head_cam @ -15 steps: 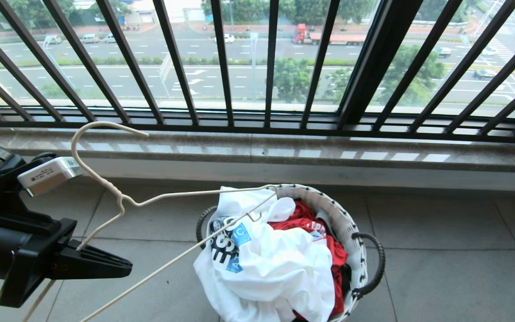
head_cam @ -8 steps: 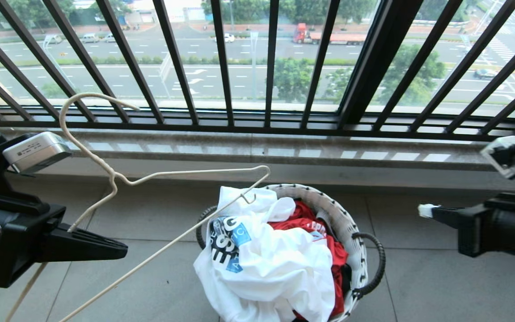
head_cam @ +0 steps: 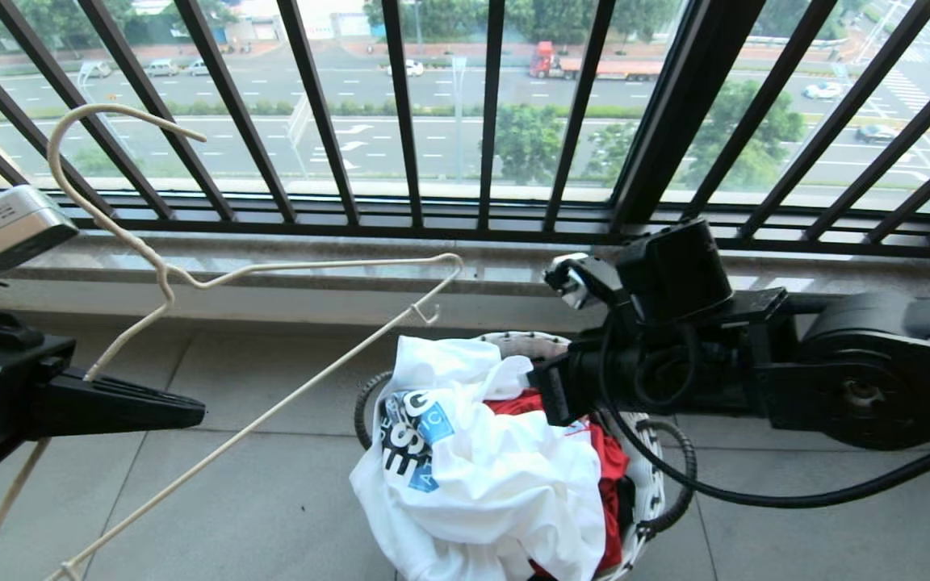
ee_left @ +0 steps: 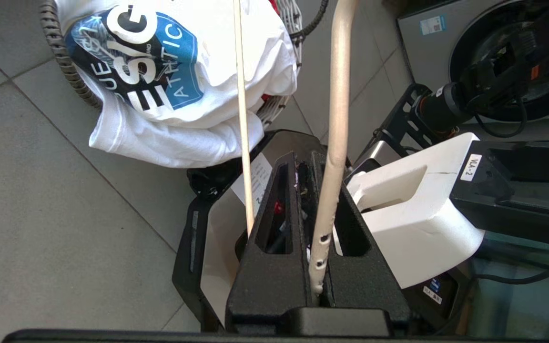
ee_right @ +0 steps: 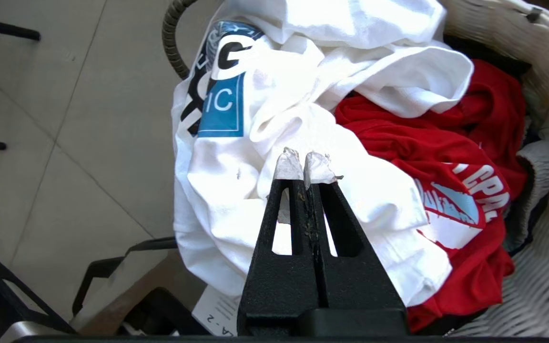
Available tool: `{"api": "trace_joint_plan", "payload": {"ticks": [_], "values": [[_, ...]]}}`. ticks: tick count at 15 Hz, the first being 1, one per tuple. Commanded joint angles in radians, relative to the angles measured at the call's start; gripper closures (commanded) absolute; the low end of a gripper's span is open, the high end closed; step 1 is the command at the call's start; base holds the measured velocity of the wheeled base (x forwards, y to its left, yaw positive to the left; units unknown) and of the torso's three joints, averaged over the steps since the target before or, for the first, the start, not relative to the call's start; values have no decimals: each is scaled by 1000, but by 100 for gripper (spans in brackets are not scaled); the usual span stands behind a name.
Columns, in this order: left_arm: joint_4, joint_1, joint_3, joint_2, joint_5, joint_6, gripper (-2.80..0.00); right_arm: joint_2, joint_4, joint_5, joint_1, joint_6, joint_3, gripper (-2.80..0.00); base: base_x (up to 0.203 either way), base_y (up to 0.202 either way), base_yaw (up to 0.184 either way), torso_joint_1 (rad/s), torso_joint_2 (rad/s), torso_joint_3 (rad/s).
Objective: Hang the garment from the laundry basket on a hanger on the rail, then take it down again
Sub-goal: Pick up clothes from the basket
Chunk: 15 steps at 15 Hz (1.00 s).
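The garment (head_cam: 505, 476), a white T-shirt with a dark blue print (ee_right: 222, 100), lies crumpled on top of the laundry basket (head_cam: 649, 476) on the tiled floor. At the left my left gripper (head_cam: 190, 415) is shut on the hanger (head_cam: 190, 282). The cream wire (ee_left: 324, 224) is pinched between its jaws, and the hook points up in front of the window bars. My right arm (head_cam: 675, 355) reaches in over the basket. Its gripper (ee_right: 305, 164) is shut and empty, with taped tips just above the white cloth. The rail is out of view.
A red garment (ee_right: 422, 133) lies in the basket beside the T-shirt. Black window bars (head_cam: 400, 121) and a stone sill (head_cam: 513, 274) stand behind the basket. In the left wrist view a washing machine (ee_left: 493, 57) and the robot's base show.
My right arm has swung in from the right edge to over the basket. My left gripper has carried the hanger up and to the left.
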Motion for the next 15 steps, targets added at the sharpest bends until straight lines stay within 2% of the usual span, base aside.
{"api": "trace_joint_plan", "payload": {"ticks": [1,4,5,9,11,13,15], "values": [[-23,57,-9,-4,6,2,0,78,-11,3,81,2,-19,-280,0,0,0,0,0,0],[-45,128,-24,-13,11,3,0,118,-33,-7,157,10,-12,-280,0,0,0,0,0,0],[-46,136,-25,-15,11,4,0,131,-80,-36,169,10,-1,-280,0,0,0,0,0,0],[-46,139,-26,-24,11,4,0,250,-236,-251,243,-19,30,-280,0,0,0,0,0,0],[-46,140,-27,-29,11,4,0,277,-275,-331,255,-78,41,-280,0,0,0,0,0,0],[-46,140,-27,-30,9,4,0,312,-358,-367,258,-109,54,-280,0,0,0,0,0,0],[-46,139,-27,-30,9,4,0,372,-466,-442,256,-178,66,-280,0,0,0,0,0,0]]}}
